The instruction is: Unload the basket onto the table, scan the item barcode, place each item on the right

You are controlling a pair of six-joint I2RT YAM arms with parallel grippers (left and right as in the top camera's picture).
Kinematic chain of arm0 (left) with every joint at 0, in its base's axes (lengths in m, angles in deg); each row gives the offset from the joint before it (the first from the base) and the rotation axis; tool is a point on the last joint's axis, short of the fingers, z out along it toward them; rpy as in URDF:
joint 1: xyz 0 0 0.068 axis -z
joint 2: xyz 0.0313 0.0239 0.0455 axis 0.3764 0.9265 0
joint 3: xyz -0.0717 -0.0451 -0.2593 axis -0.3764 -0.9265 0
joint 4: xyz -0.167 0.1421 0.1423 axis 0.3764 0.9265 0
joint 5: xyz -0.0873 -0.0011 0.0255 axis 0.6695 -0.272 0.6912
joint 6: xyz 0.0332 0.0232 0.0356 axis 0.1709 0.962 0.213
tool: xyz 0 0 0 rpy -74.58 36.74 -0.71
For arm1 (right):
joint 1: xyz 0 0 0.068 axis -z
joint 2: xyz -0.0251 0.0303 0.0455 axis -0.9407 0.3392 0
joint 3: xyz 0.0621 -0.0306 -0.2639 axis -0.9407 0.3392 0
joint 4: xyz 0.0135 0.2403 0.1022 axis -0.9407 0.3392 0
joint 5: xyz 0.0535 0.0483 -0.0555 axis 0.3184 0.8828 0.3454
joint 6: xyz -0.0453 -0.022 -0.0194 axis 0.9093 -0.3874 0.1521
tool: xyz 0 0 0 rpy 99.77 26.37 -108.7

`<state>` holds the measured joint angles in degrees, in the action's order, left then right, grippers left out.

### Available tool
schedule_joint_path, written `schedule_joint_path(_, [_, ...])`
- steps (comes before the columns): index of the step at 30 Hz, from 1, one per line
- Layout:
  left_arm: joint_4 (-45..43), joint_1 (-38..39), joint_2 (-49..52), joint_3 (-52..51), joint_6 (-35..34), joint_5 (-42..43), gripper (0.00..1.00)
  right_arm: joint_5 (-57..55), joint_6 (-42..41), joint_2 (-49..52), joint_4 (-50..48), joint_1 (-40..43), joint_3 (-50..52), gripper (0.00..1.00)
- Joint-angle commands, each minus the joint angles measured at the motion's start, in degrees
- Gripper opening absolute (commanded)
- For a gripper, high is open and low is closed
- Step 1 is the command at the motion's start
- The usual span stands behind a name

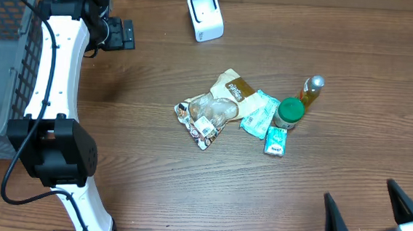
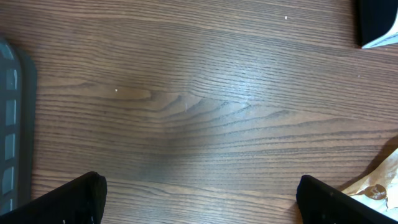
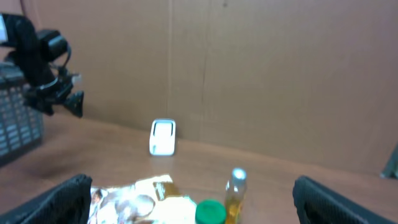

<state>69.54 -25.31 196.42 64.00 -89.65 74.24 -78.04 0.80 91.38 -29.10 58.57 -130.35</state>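
The snack bags, green-lid jar (image 1: 290,112) and little bottle (image 1: 312,89) lie bunched together mid-table, well apart from the white scanner (image 1: 205,15) at the back, probably waiting their turn, while the left gripper (image 1: 119,34) and right gripper (image 1: 375,212) both hold their fingers wide apart, empty.

No lettering is legible; print on the snack packets (image 1: 218,105) is too blurred.
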Motion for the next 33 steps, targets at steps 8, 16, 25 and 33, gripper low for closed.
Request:
schedule_joint_path(8, [-0.07,0.22,-0.74,0.46,0.02,-0.35,0.99,0.63,-5.84,-2.56,-28.04,1.42,21.9,1.0])
schedule_joint_path(16, [-0.07,0.22,-0.74,0.46,0.04,-0.35,1.0,6.82,-6.25,-2.86,-50.82,2.73,34.82,1.0])
schedule_joint_path(25, [-0.07,0.22,-0.74,0.46,0.04,-0.35,1.0,3.41,-14.99,-2.89,-62.01,2.73,45.57,1.0])
schedule_joint_path(33, [-0.07,0.22,-0.74,0.46,0.04,-0.35,0.99,3.41,-19.65,-2.89,-62.16,2.73,51.71,1.0])
